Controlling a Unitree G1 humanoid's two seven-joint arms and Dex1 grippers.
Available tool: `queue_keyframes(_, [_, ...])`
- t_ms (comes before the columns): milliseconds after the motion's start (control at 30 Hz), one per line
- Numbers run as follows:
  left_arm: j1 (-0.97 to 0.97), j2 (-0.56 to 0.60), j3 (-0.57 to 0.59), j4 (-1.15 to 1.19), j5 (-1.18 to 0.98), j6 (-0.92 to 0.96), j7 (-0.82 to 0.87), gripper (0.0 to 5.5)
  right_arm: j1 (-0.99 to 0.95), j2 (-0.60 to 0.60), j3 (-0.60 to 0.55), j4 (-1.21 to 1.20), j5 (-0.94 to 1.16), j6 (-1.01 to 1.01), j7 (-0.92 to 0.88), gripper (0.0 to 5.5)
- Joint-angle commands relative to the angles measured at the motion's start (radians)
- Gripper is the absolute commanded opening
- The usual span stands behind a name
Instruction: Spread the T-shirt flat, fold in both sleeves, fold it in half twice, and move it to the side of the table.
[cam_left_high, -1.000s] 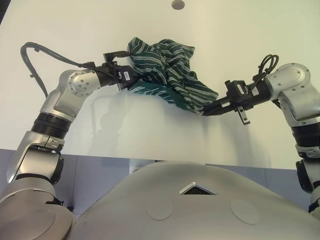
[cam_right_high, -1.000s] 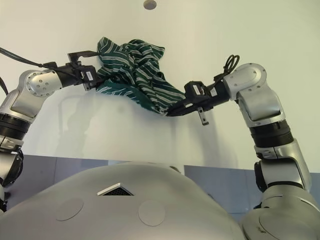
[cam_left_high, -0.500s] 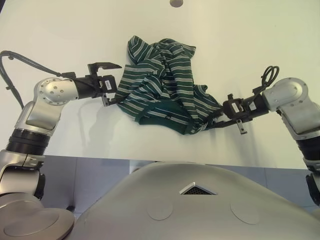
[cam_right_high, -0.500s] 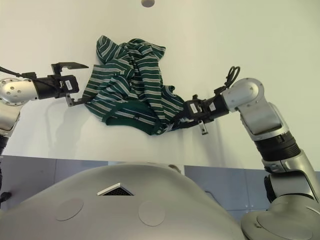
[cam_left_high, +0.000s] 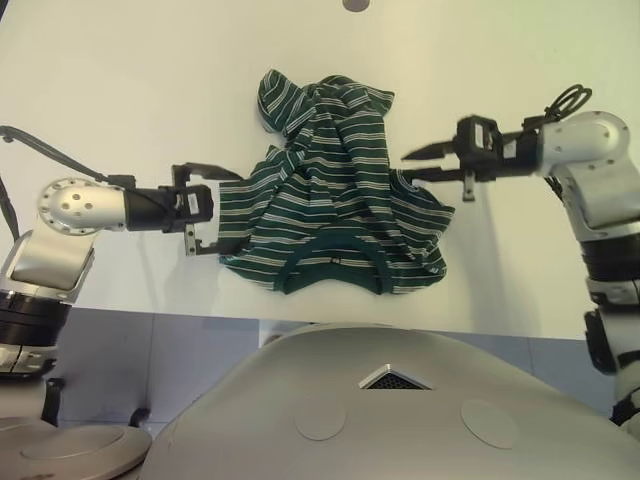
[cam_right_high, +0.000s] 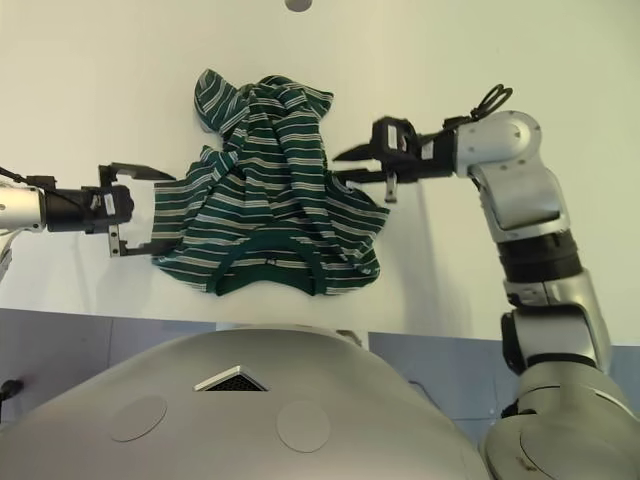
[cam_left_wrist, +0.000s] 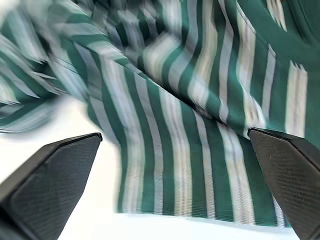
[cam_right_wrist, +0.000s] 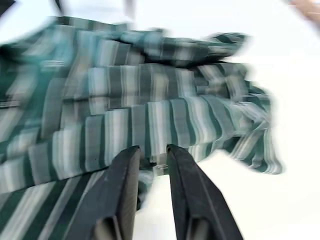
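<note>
T-shirt: green, white-striped, rumpled, laid by the near edge of the worktop, about mid-length | left gripper: fingers spread wide at shirt's left edge, nothing clamped | right gripper: fingers narrowly parted, empty, at shirt's right side

The T-shirt is lying bunched mid-bench, the left hand sitting at its left edge, the right hand hovering at its right.
</note>
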Motion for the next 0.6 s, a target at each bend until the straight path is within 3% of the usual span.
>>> queue_keyframes(33, [-0.031, -0.018, 0.052, 0.029, -0.042, 0.036, -0.016, 5.38, -0.012, 0.033, 0.019, 0.004, -0.026, -0.007, -0.041, 1.00])
queue_keyframes(267, [-0.079, -0.071, 0.057, 0.021, -0.033, 0.079, -0.002, 5.38, 0.022, 0.043, 0.079, 0.000, -0.086, -0.028, -0.069, 1.00])
queue_keyframes(467, [-0.111, -0.231, -0.133, 0.079, 0.249, 0.021, 0.169, 5.38, 0.074, -0.038, 0.163, 0.024, -0.204, -0.122, -0.024, 1.00])
queue_keyframes(600, [-0.065, -0.251, -0.280, 0.206, 0.435, -0.077, 0.208, 5.38, 0.035, -0.010, 0.166, 0.126, -0.290, -0.160, -0.132, 1.00])
